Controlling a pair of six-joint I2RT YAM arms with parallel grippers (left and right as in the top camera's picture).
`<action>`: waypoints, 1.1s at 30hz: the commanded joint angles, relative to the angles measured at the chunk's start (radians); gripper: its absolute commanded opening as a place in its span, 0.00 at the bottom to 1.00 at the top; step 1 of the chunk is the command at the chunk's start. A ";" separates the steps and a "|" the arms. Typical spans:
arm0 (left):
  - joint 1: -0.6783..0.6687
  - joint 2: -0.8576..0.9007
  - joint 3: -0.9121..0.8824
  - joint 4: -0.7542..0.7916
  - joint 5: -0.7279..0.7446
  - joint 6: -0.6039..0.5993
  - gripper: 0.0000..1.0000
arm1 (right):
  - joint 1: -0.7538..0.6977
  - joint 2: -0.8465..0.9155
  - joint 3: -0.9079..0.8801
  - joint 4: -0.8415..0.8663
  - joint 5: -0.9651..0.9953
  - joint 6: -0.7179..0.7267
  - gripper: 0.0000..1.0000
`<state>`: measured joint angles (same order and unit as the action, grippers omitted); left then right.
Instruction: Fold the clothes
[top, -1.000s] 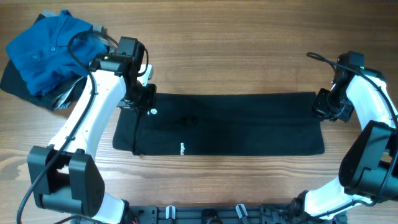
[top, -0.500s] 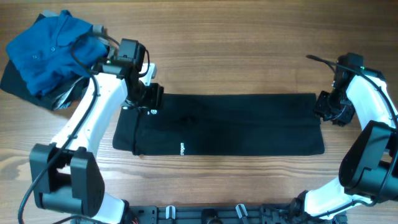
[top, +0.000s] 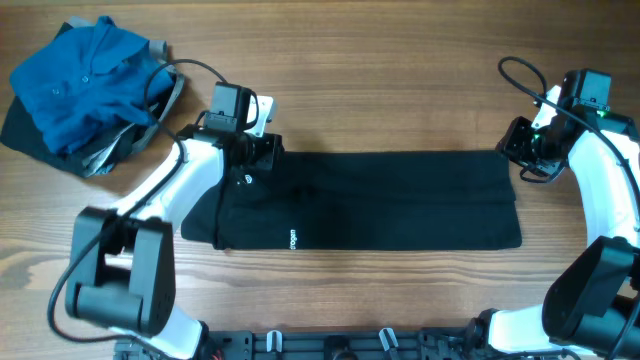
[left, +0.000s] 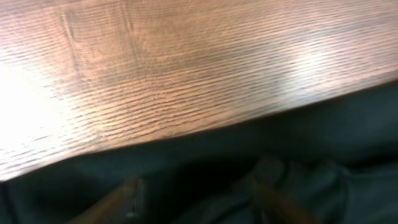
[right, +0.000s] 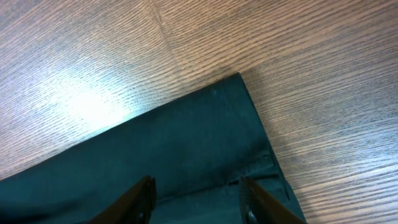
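The clothes (top: 380, 200), one black garment, lie flat on the wooden table as a long folded rectangle, with a small white logo (top: 292, 239) near the front edge. My left gripper (top: 266, 152) hovers over the garment's back left edge. In the left wrist view, which is blurred, the left gripper (left: 199, 200) is open over the dark fabric (left: 323, 130), with nothing between its fingers. My right gripper (top: 510, 150) is at the back right corner. In the right wrist view the right gripper (right: 199, 196) is open above that corner (right: 236, 93), holding nothing.
A bright blue shirt (top: 75, 80) lies crumpled on a pile at the table's back left, with grey cloth (top: 115, 150) and a dark piece (top: 20, 130) under it. A black cable (top: 170, 80) loops from the left arm over that pile. The arm bases (top: 330, 345) stand along the front edge.
Both grippers have gone from shut to open. The left gripper moved right along the garment's back edge. The right one drew back slightly.
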<state>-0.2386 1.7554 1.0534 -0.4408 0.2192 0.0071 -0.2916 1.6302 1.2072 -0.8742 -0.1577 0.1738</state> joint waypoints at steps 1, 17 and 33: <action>-0.002 0.051 -0.009 -0.005 0.072 0.015 0.23 | -0.003 -0.011 0.015 -0.008 -0.027 -0.026 0.47; -0.132 -0.193 -0.006 -0.249 0.028 0.011 0.46 | -0.003 -0.011 0.015 0.000 -0.027 -0.043 0.48; -0.130 0.093 -0.006 0.137 -0.071 0.059 0.35 | -0.003 -0.011 -0.005 0.001 -0.028 -0.042 0.48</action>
<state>-0.3767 1.8587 1.0470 -0.2886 0.1570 0.0620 -0.2916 1.6302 1.2068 -0.8764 -0.1684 0.1516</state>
